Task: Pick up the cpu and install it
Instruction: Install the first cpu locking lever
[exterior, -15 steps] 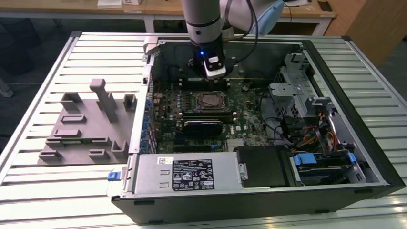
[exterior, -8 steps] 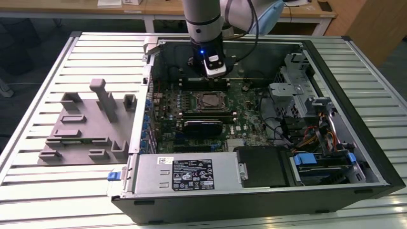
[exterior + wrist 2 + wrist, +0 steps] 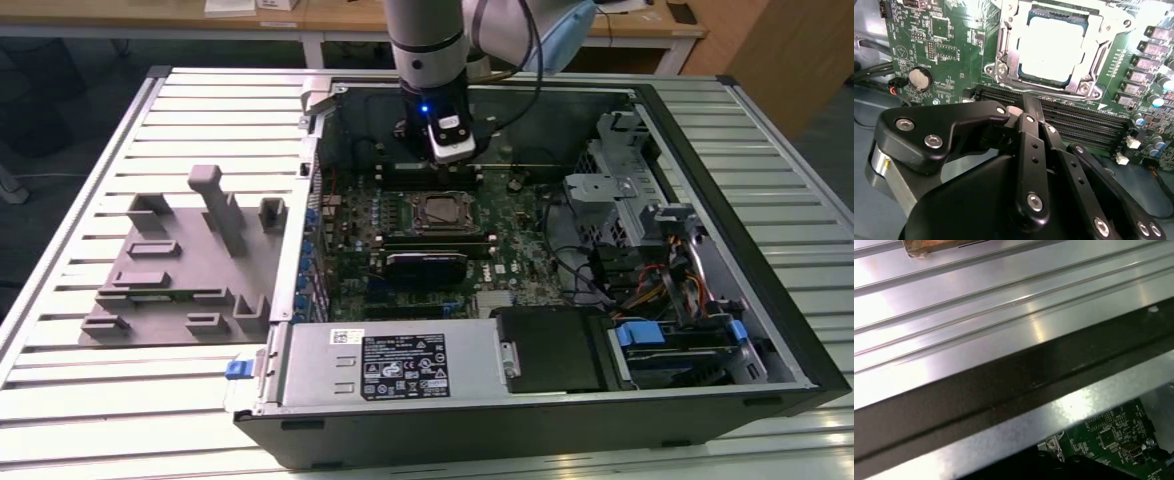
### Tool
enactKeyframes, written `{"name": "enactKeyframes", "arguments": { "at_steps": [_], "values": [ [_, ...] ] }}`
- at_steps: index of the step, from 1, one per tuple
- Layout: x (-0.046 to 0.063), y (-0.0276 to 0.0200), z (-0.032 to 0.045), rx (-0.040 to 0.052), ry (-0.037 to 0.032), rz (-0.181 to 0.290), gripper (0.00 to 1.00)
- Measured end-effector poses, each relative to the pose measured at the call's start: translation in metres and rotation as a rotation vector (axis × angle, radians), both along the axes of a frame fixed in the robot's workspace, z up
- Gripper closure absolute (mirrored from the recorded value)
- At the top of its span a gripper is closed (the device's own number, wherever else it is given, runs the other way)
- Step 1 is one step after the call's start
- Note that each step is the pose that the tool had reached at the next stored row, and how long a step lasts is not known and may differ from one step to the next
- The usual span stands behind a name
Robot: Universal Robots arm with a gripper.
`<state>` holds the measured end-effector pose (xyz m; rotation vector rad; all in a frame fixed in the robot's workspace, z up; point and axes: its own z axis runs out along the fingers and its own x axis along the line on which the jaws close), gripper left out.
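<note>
The cpu (image 3: 1054,47), a pale silver square, lies flat inside the metal socket frame (image 3: 1004,60) on the green motherboard (image 3: 949,45). In the exterior view the cpu (image 3: 443,210) sits in the middle of the open computer case (image 3: 747,330). My gripper (image 3: 1021,102) hangs above the black memory slots (image 3: 1084,122) just beside the socket, apart from the chip. Its black fingers (image 3: 1026,130) meet at the tips with nothing between them. In the exterior view the gripper (image 3: 442,162) is at the far side of the socket, under the grey arm (image 3: 427,40).
A grey moulded fixture tray (image 3: 174,270) rests on the slatted table (image 3: 80,160) at the exterior view's left. Inside the case are a power supply (image 3: 387,365), a drive cage (image 3: 627,190) and cables (image 3: 647,285). The case wall (image 3: 1004,375) runs close by.
</note>
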<state>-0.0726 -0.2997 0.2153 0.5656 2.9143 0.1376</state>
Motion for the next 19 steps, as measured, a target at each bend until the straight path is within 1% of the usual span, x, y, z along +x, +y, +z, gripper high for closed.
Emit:
{"name": "enactKeyframes", "arguments": {
  "at_steps": [4, 9, 19],
  "values": [
    [0.0007, -0.0009, 0.0, -0.0141, 0.0071, 0.0, 0.89],
    [0.0015, -0.0015, -0.0002, -0.0357, 0.0153, 0.0, 0.89],
    [0.0026, -0.0035, -0.0003, -0.0774, 0.0276, 0.0, 0.89]
  ]
}}
